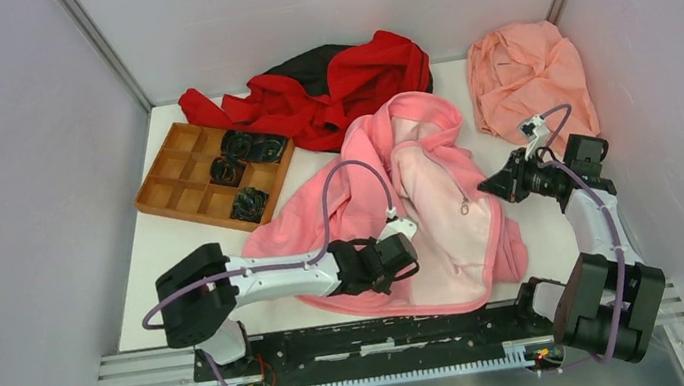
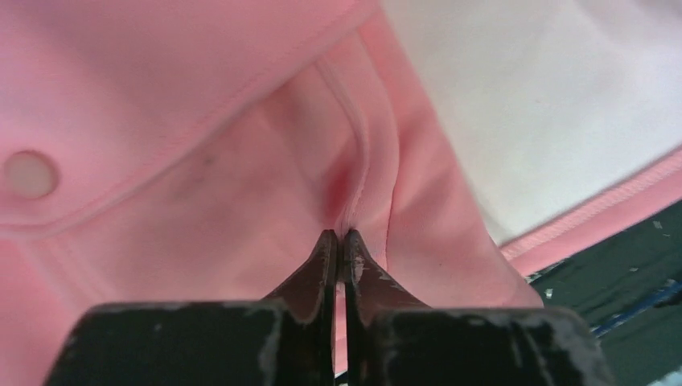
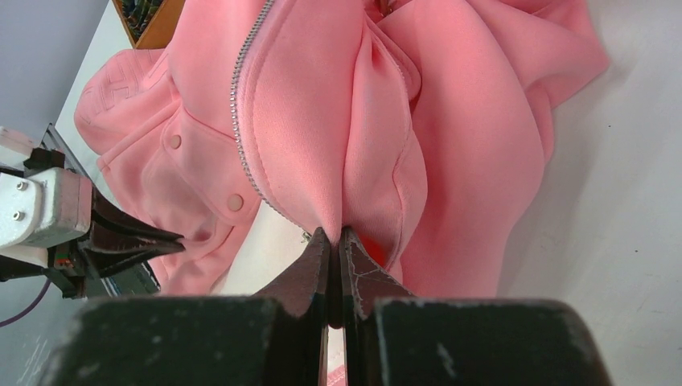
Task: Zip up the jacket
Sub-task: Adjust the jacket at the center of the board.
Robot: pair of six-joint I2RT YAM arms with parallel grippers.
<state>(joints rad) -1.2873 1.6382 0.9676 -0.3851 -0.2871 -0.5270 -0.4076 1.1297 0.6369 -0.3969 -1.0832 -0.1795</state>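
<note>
The pink jacket (image 1: 422, 212) lies open on the white table, paler lining up, with a small metal zipper pull (image 1: 463, 206) on the lining. My left gripper (image 1: 415, 261) is at the jacket's near left panel. In the left wrist view the left gripper (image 2: 338, 235) is shut on a raised fold of the jacket (image 2: 241, 121) next to a seam. My right gripper (image 1: 489, 187) is at the jacket's right edge. In the right wrist view the right gripper (image 3: 331, 233) is shut on the jacket (image 3: 450, 121) just beside the zipper teeth (image 3: 239, 121), and the cloth is drawn up into folds.
A red-and-black garment (image 1: 343, 82) lies at the back, and a salmon cloth (image 1: 524, 77) at the back right. A wooden compartment tray (image 1: 175, 166) with dark items sits at the left. A black strip (image 1: 388, 333) runs along the near edge. Walls enclose the table.
</note>
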